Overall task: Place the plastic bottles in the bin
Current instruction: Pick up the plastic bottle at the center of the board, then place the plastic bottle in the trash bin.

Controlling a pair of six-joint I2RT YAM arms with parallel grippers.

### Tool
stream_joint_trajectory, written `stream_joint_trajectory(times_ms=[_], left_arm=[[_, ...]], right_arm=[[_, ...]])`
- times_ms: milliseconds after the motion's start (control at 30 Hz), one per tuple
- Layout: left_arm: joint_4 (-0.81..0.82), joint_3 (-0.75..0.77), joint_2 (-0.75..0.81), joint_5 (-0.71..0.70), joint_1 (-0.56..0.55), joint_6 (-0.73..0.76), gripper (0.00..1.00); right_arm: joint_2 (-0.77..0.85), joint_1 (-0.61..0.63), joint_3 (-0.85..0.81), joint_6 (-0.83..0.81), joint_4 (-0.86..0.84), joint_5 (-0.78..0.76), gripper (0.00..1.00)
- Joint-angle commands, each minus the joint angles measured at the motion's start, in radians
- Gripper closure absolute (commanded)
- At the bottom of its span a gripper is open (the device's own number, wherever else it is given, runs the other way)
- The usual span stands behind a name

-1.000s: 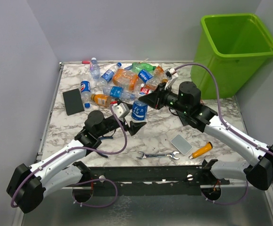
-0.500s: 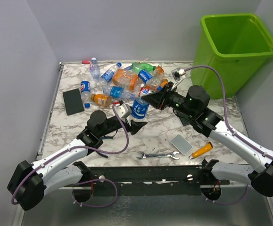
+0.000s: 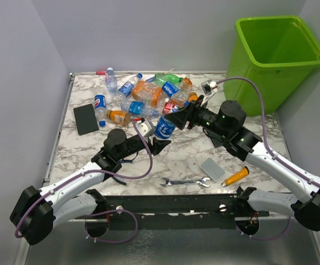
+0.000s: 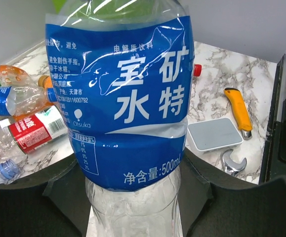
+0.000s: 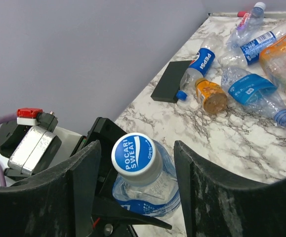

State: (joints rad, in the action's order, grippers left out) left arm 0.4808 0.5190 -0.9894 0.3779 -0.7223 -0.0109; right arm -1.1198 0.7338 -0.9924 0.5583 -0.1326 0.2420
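A clear bottle with a blue label (image 3: 163,128) hangs tilted above the table's middle. My left gripper (image 3: 158,137) is shut on its clear lower part, and both pads press its sides in the left wrist view, where the bottle (image 4: 128,98) fills the frame above the gripper (image 4: 133,197). My right gripper (image 3: 177,118) stands open around the bottle's blue cap (image 5: 133,155), with a gap on each side of the gripper (image 5: 137,150). Several more plastic bottles (image 3: 148,94) lie heaped at the back of the table. The lime-green bin (image 3: 259,83) stands off the table's far right corner.
A black slab (image 3: 85,118) lies at the left, near a Pepsi bottle (image 5: 202,61). A grey slab (image 3: 212,169), an orange-handled tool (image 3: 236,176) and a wrench (image 3: 185,181) lie near the front edge. A red-capped item (image 3: 100,72) lies at the back left.
My right gripper has opened off the bottle's cap. My left gripper has closed from wide open onto the bottle's lower part. The bottle has tilted and shifted slightly.
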Motion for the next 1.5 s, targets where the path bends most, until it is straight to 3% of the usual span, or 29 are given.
stream_joint_trajectory(times_ms=[0, 200, 367, 400, 467, 500, 533, 567, 700, 900, 1000, 1067, 1167, 1333, 1467], left_arm=[[0.013, 0.009, -0.002, -0.007, -0.002, 0.014, 0.63], [0.014, 0.004, 0.009, -0.024, -0.004, 0.015, 0.63], [0.023, -0.001, 0.014, -0.046, -0.005, 0.019, 0.62], [0.025, -0.002, 0.014, -0.052, -0.004, 0.019, 0.56], [0.027, -0.004, 0.019, -0.068, -0.006, 0.017, 0.28], [0.027, -0.005, 0.023, -0.077, -0.006, 0.015, 0.16], [0.027, -0.007, 0.03, -0.087, -0.005, 0.014, 0.05], [0.028, -0.01, 0.038, -0.098, -0.006, 0.014, 0.01], [0.035, -0.025, 0.088, -0.254, -0.01, 0.021, 0.01], [0.036, -0.044, 0.188, -0.572, -0.009, 0.056, 0.01], [0.036, -0.051, 0.213, -0.714, -0.009, 0.065, 0.01], [0.035, -0.053, 0.219, -0.811, -0.01, 0.073, 0.01], [0.034, -0.058, 0.232, -0.95, -0.008, 0.064, 0.01], [0.035, -0.059, 0.252, -1.066, -0.009, 0.038, 0.01], [0.035, -0.061, 0.266, -1.092, -0.01, 0.017, 0.01]], right_arm=[[-0.037, 0.007, -0.049, -0.003, -0.002, -0.011, 0.35], [-0.081, 0.006, -0.081, 0.0, 0.015, -0.003, 0.45], [-0.076, 0.006, -0.077, -0.004, 0.048, -0.015, 0.64], [-0.073, 0.006, -0.072, -0.007, 0.052, -0.019, 0.72], [-0.062, 0.006, -0.065, -0.014, 0.069, -0.03, 0.94], [-0.056, 0.006, -0.069, -0.02, 0.085, -0.044, 0.99], [-0.047, 0.007, -0.076, -0.032, 0.107, -0.06, 1.0], [-0.035, 0.007, -0.089, -0.052, 0.125, -0.084, 1.0], [0.009, 0.007, -0.241, -0.212, 0.317, -0.227, 1.0], [-0.046, 0.005, -0.617, -0.505, 0.505, -0.692, 1.0], [-0.088, 0.003, -0.71, -0.688, 0.366, -0.937, 1.0], [-0.125, -0.001, -0.741, -0.855, 0.181, -1.086, 1.0], [-0.205, -0.076, -0.793, -1.041, -0.125, -1.146, 1.0], [-0.357, -0.394, -0.978, -0.754, -0.064, -1.103, 1.0], [-0.485, -0.566, -1.077, -0.583, -0.016, -1.128, 1.0]])
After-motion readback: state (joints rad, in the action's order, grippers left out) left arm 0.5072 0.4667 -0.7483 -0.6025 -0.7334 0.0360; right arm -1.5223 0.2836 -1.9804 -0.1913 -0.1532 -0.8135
